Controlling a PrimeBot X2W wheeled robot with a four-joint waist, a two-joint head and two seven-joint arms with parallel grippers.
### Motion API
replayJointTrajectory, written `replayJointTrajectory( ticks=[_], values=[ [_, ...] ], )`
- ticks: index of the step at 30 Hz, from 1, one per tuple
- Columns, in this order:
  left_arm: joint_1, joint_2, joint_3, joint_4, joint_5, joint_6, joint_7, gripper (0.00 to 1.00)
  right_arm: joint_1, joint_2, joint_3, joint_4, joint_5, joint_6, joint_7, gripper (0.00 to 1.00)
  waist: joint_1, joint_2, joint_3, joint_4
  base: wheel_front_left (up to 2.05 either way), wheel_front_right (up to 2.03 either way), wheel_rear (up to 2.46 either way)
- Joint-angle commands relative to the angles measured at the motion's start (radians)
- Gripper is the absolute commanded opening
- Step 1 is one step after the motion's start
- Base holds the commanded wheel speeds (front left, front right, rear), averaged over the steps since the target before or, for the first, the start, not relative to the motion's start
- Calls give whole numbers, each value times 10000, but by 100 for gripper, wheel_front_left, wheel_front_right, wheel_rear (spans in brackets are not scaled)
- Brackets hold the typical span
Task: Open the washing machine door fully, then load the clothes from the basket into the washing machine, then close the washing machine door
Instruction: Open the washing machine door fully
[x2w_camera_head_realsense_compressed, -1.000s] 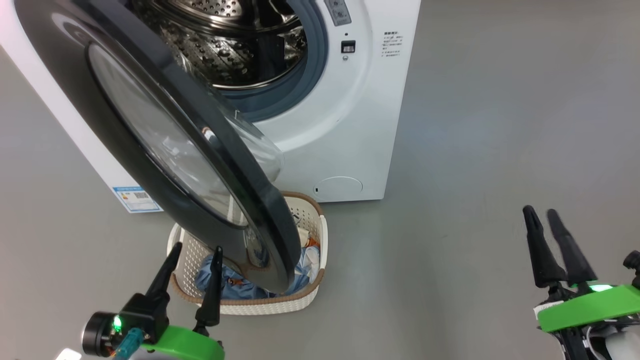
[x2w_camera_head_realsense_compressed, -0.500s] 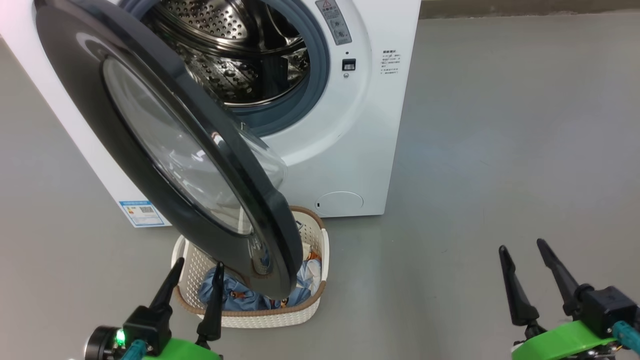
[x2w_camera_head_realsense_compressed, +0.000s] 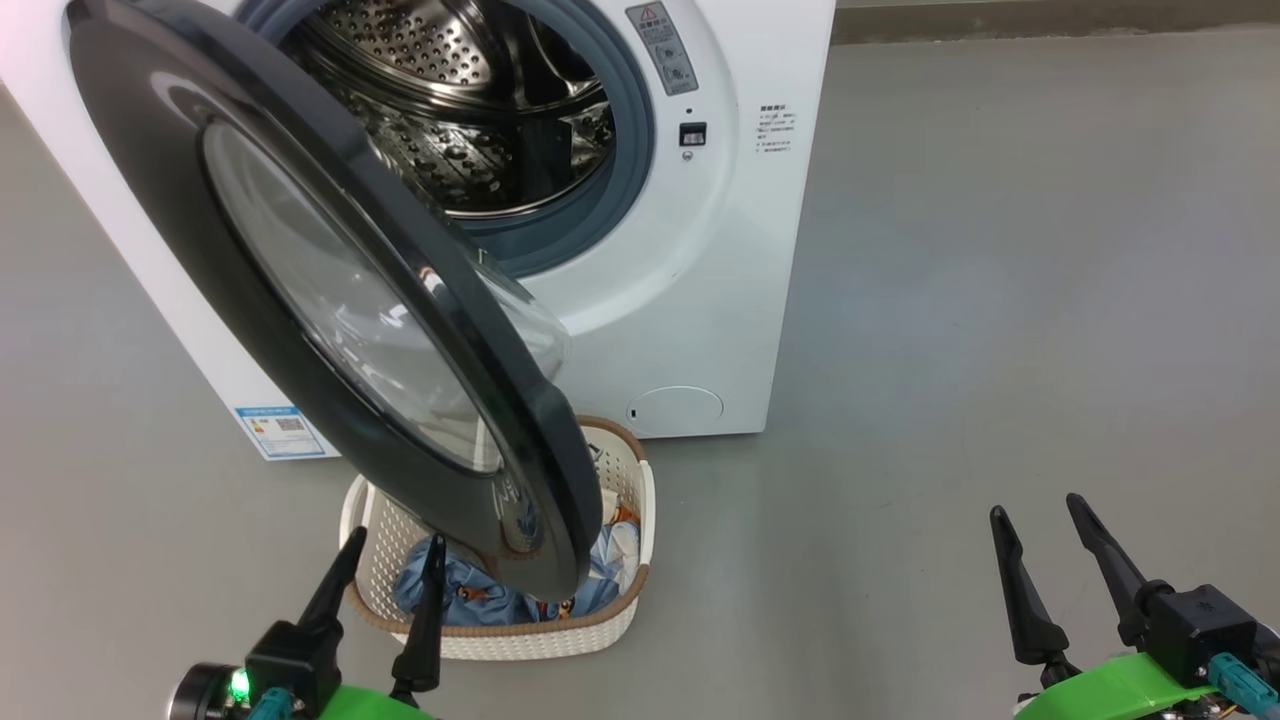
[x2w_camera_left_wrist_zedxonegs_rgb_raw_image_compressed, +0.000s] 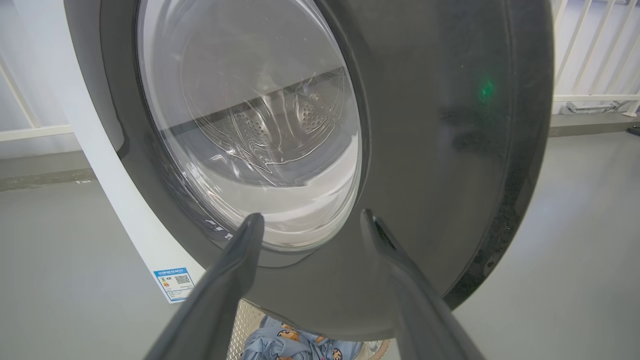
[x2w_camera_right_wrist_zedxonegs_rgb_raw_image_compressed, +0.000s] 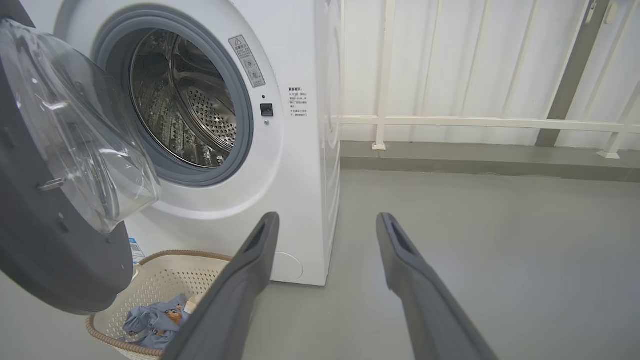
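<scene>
The washing machine (x2w_camera_head_realsense_compressed: 700, 300) stands with its steel drum (x2w_camera_head_realsense_compressed: 450, 120) exposed. The washing machine door (x2w_camera_head_realsense_compressed: 300, 300) is swung part way out and hangs over the basket (x2w_camera_head_realsense_compressed: 632, 470) on the floor in front. Blue printed clothes (x2w_camera_head_realsense_compressed: 470, 600) lie in the basket, half hidden by the door. My left gripper (x2w_camera_head_realsense_compressed: 395, 540) is open just in front of the basket's near rim, and in the left wrist view the gripper (x2w_camera_left_wrist_zedxonegs_rgb_raw_image_compressed: 312, 216) faces the door's (x2w_camera_left_wrist_zedxonegs_rgb_raw_image_compressed: 440, 150) outer face. My right gripper (x2w_camera_head_realsense_compressed: 1036, 507) is open over bare floor far to the right, and in the right wrist view it (x2w_camera_right_wrist_zedxonegs_rgb_raw_image_compressed: 327, 216) looks at the machine (x2w_camera_right_wrist_zedxonegs_rgb_raw_image_compressed: 300, 175).
Grey floor (x2w_camera_head_realsense_compressed: 1000, 250) stretches to the right of the machine. A white railing (x2w_camera_right_wrist_zedxonegs_rgb_raw_image_compressed: 450, 122) and a low kerb run behind it. A blue label sticker (x2w_camera_head_realsense_compressed: 280, 430) marks the machine's left side, and a round filter cover (x2w_camera_head_realsense_compressed: 675, 410) sits low on its front.
The head camera has tilted, so the whole scene sits lower. My right gripper has moved left and down in view and turned at the wrist. The door and basket stay as they were.
</scene>
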Motion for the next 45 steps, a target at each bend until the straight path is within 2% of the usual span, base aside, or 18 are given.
replayJointTrajectory(
  ticks=[1, 12, 13, 14, 15, 16, 28, 35, 41, 45],
  values=[
    [-157, 154, 347, -188, 6, -24, -80, 100, 23, -48, 213, -255, -49, 29, -119, 100, 0, 0, 6, -10, 0, 0, 0],
    [-204, 154, 404, -144, 56, 23, -80, 100, 44, 0, 206, -322, -84, 29, -121, 100, 0, 0, 20, -79, 0, 0, 0],
    [-209, 154, 409, -140, 58, 26, -80, 95, 37, 1, 217, -320, -87, 29, -121, 100, 0, 0, 23, -85, 0, 0, 0],
    [-211, 154, 416, -136, 64, 30, -80, 46, 31, 2, 225, -322, -89, 29, -121, 100, 0, 0, 25, -91, 0, 0, 0],
    [-212, 154, 425, -130, 70, 35, -80, 10, 27, 6, 232, -328, -91, 29, -121, 100, 0, 0, 26, -99, 0, 0, 0],
    [-210, 154, 433, -125, 73, 39, -80, 0, 28, 11, 238, -329, -93, 29, -121, 100, 0, 0, 24, -106, 0, 0, 0],
    [-442, 157, 586, -307, 116, 136, -80, 0, -4, 85, 207, -424, -176, 29, -122, 100, 0, 0, 111, -150, 0, 0, 0],
    [-1240, 209, 965, -1132, 351, 660, -80, 0, -50, 145, 218, -553, -231, 29, -122, 100, 0, 0, 268, -124, 0, 0, 0],
    [-2469, 315, 1269, -2477, 670, 1219, -80, 0, -40, 185, 218, -618, -219, 29, -122, 100, 0, 0, 345, -122, 0, 0, 0],
    [-3241, 313, 1131, -3431, 914, 1412, -71, 0, -9, 225, 196, -670, -228, 29, -122, 100, 0, 0, 360, -138, 0, 0, 0]
  ],
)
